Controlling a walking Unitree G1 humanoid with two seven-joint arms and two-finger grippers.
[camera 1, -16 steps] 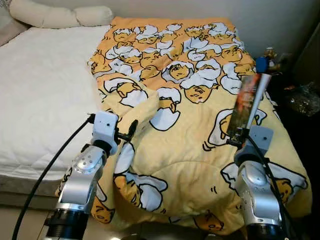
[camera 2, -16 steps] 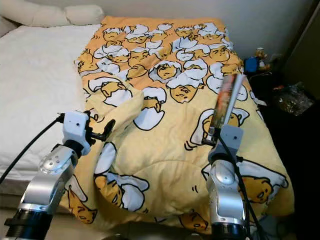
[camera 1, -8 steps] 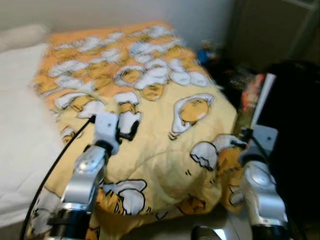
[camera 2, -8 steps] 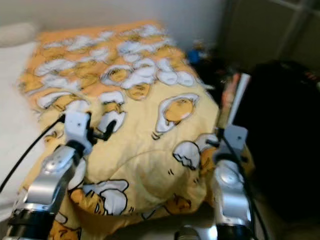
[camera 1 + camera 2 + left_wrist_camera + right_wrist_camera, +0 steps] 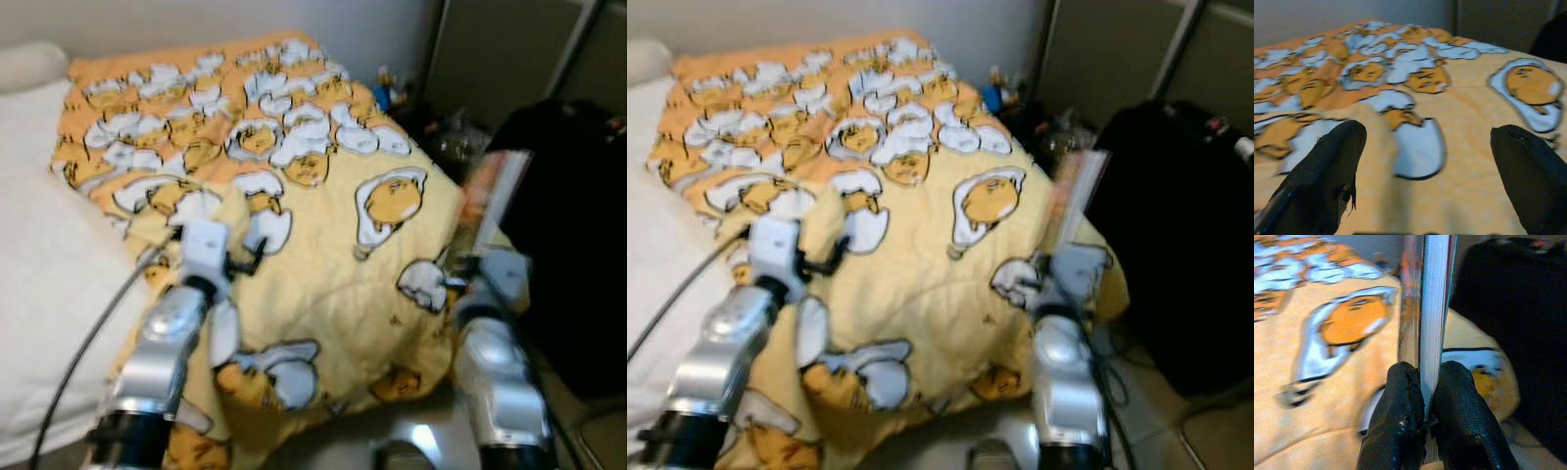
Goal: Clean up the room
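Note:
A thin book (image 5: 493,191) with white page edges (image 5: 1434,303) stands upright in my right gripper (image 5: 1425,396), whose fingers (image 5: 1462,396) are shut on its lower end, over the right edge of the bed. A yellow-orange blanket (image 5: 323,196) printed with egg characters covers the right part of the bed. My left gripper (image 5: 1425,161) is open just above the blanket, its fingers (image 5: 1327,171) spread wide with nothing between them; in the eye views the left gripper (image 5: 250,262) is near the blanket's left fold.
White bare mattress (image 5: 39,245) lies to the left, with a pillow (image 5: 29,64) at the head. A large black bag (image 5: 1176,235) stands right of the bed. Small clutter (image 5: 1004,93) sits on the floor by the wall. Tiled floor (image 5: 1156,411) shows lower right.
The whole view has swung right, so the black bag now shows beside the bed. Both arms have swung round with the view, book still gripped.

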